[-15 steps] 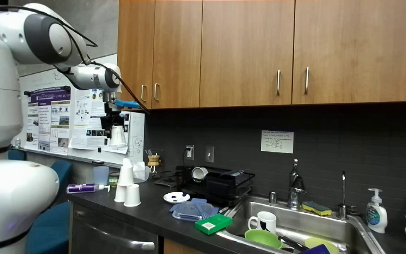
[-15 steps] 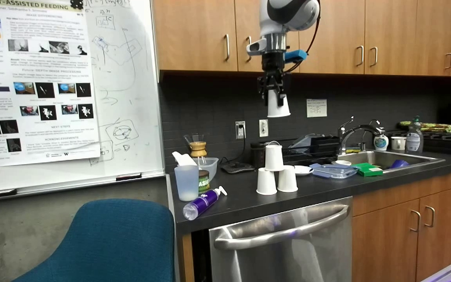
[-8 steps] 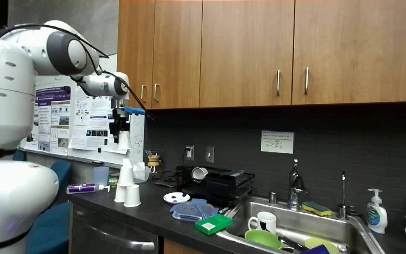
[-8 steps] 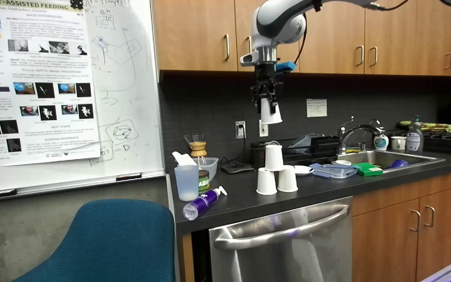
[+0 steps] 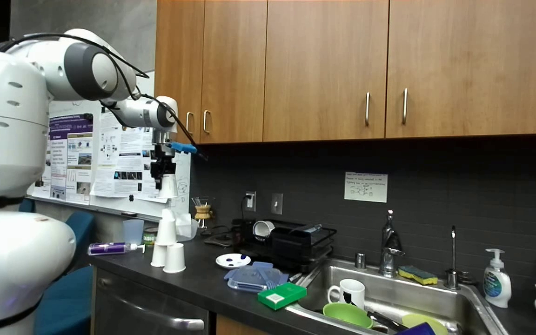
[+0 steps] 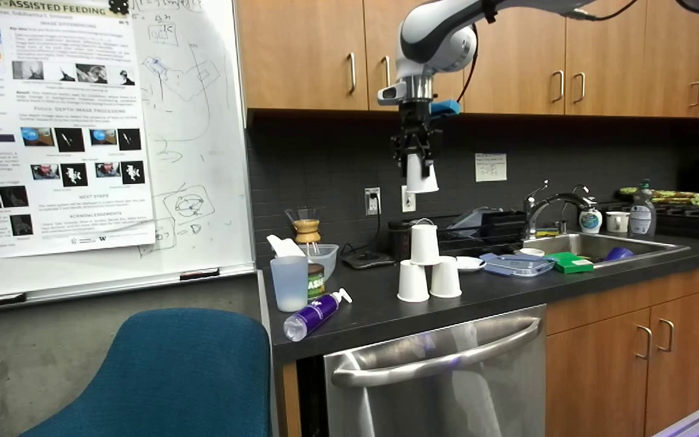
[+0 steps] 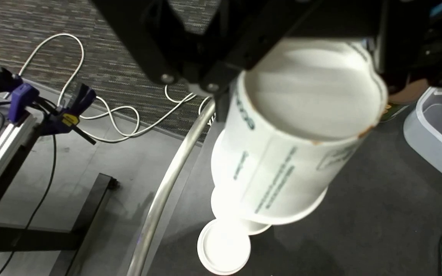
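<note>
The pincer [image 6: 416, 169] grips an upturned cup [image 6: 421, 182]; the sink [image 5: 412, 300] holds mug [image 5: 351, 289] and bowl [image 5: 346, 315].

The poster [image 6: 52, 127] on the whiteboard [image 6: 204, 152] carries "ROBOT-ASSISTED FEEDING" along its top; further down I can read "DEPTH IMAGE PROCESSING", "NEXT STEPS" and "ACKNOWLEDGEMENTS", with a "W" at its foot. A can [image 6: 316, 283] shows what is perhaps "ASI". Dark green print on the held paper cup [image 7: 278, 180] is too blurred for me, and the handwriting on the wall note [image 5: 366, 187] too small.
</note>
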Tool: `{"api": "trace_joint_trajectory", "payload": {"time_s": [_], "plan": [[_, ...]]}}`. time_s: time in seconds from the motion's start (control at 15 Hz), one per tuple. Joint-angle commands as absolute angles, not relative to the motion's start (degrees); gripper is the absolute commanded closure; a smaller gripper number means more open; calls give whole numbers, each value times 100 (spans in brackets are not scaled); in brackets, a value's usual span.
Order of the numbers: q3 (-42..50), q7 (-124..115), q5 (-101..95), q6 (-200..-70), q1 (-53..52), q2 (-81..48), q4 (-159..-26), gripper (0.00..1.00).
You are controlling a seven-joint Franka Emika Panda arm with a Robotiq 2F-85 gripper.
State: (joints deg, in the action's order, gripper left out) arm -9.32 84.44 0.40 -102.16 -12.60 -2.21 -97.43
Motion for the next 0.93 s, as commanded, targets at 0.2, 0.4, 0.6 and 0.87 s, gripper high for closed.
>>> {"api": "trace_joint_trajectory", "payload": {"time_s": [0.2,0.4,0.6,0.87], "plan": [[-1021,8563,131,-10225,-1184,-244,-9703,58],[-1032,8565,137,-10238,-1182,-254,-9715,58],[-1039,8576,137,-10256,-1178,-273,-9728,58],[-1039,8599,146,-10269,-1173,-283,-9741,58]]}}
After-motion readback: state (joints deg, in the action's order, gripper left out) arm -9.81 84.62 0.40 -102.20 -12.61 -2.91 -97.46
